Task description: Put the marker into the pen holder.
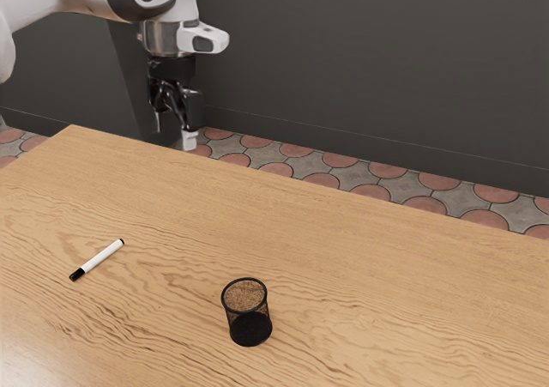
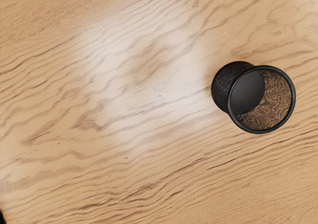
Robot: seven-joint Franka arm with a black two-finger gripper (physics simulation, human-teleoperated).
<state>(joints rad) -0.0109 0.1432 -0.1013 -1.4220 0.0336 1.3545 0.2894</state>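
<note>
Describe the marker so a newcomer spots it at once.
On the pale wooden table, look toward the exterior view's left. A slim white marker with a black cap lies flat there, unlike the upright black mesh pen holder.

Along the tabletop's (image 1: 360, 250) far edge, passage is open. Nearer the exterior camera, marker (image 1: 102, 257) and upright pen holder (image 1: 250, 326) obstruct, bare wood between.
</note>
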